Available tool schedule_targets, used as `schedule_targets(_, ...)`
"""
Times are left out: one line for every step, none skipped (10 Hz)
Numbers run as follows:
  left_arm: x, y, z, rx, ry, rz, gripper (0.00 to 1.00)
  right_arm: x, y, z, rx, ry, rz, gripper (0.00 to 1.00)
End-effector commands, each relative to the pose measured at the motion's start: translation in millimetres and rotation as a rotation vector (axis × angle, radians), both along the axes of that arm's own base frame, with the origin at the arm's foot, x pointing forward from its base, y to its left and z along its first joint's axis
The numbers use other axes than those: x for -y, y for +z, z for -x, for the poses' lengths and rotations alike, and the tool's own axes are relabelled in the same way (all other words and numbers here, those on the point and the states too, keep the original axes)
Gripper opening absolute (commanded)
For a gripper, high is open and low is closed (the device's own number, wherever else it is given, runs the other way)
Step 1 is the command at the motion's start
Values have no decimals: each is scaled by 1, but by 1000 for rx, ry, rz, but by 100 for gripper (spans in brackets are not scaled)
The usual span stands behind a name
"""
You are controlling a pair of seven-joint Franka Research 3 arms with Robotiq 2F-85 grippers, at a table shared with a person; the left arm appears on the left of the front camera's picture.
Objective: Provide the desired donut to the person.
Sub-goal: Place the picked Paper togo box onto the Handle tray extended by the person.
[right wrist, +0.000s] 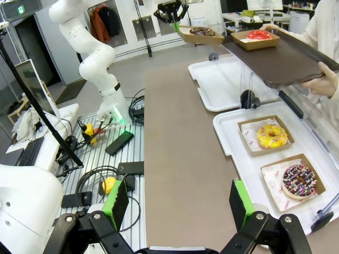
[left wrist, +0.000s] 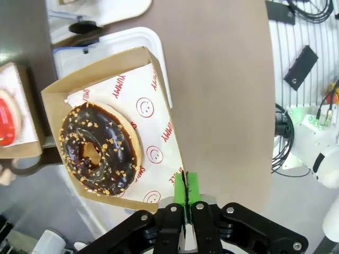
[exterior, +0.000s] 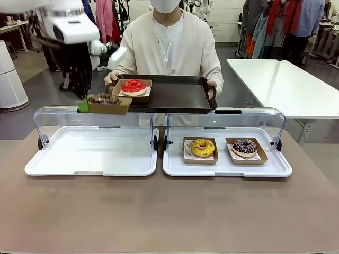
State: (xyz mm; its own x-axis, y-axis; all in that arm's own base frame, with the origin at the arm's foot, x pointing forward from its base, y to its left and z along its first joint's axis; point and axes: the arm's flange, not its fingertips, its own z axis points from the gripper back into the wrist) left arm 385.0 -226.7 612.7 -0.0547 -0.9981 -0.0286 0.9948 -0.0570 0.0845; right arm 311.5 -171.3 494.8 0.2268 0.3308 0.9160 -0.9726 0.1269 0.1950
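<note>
My left gripper (exterior: 83,103) is shut on the rim of a cardboard box (exterior: 108,103) that carries a chocolate donut with nut bits (left wrist: 99,148). In the left wrist view its green pads (left wrist: 185,191) pinch the box edge. The box hangs in the air at the left edge of a dark tray (exterior: 175,95) held by the person (exterior: 169,47) in both hands. A red-glazed donut (exterior: 134,87) in its own box sits on that tray. My right gripper (right wrist: 177,203) is open over the near table edge, holding nothing.
Two white display trays with raised clear lids stand on the brown table. The left tray (exterior: 92,153) holds nothing. In the right tray (exterior: 228,168) lie a yellow donut (exterior: 203,147) and a chocolate donut with coloured sprinkles (exterior: 244,146). A white table (exterior: 286,84) stands back right.
</note>
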Motion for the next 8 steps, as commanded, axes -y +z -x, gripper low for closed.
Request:
schedule_targets(20,60,-23,77,-42,-36,1,1,0,0,8,4,-12,100)
schedule_targets(41,71,-6,149,-30,-27,1,1,0,0,8,4,-12,100)
schedule_targets(65,83,-3,204,-55,-46,1,1,0,0,8,4,-12,100)
schedule_targets(93,101,-27,216,-108,-60,1,1,0,0,8,4,-12,100)
schedule_targets(118,107,-47,210,-158,-64,1,1,0,0,8,4,-12,100)
schedule_targets(143,104,-60,220,-185,-57,1,1,0,0,8,4,-12,100)
schedule_targets(164,97,-73,238,-189,-58,1,1,0,0,8,4,-12,100)
schedule_targets(180,88,-95,265,-186,-62,1,1,0,0,8,4,-12,100)
